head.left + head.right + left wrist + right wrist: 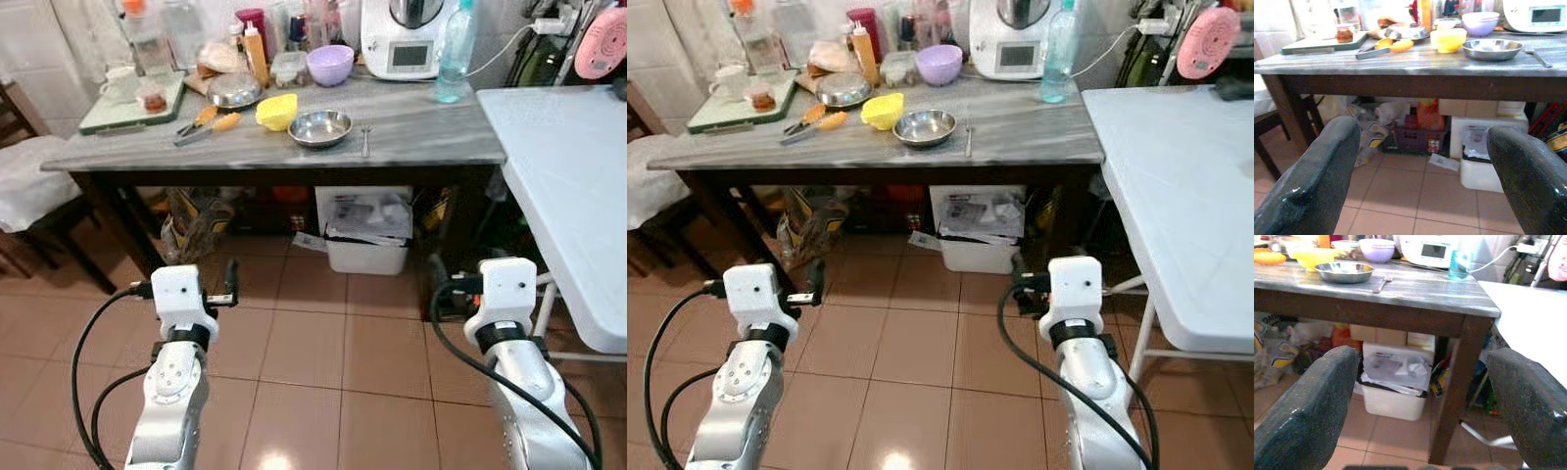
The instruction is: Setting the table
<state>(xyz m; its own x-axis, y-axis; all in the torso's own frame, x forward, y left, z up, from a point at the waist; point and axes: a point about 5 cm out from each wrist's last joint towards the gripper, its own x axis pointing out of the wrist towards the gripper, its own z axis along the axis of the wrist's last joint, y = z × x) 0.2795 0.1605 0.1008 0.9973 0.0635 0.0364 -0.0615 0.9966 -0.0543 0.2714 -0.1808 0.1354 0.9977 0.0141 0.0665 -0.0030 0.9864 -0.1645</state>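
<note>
I've got both arms up in front of me, high over the terracotta tile floor (313, 343). Left gripper (1422, 161) fingers spread wide, nothing btwn them; right gripper (1422, 396) same, fingers wide apart and empty.

Task items sit well ahead, approx 12 o'clock, on the grey marble-look counter w/ dark wood frame (421, 137). Round shiny stainless steel bowl (320, 127) near the front edge, a small metal fork (364, 140) just beside it at its 3 o'clock, apart from it. Glossy yellow plastic bowl (277, 111) at the steel bowl's 10 o'clock, close. Rounded lilac plastic bowl (330, 65) farther back at 12.

Both grippers are well short of and slightly higher than the counter top.

White plastic bin (367, 235) under the counter. Smooth white folding table (568, 186) at my 2 o'clock.
</note>
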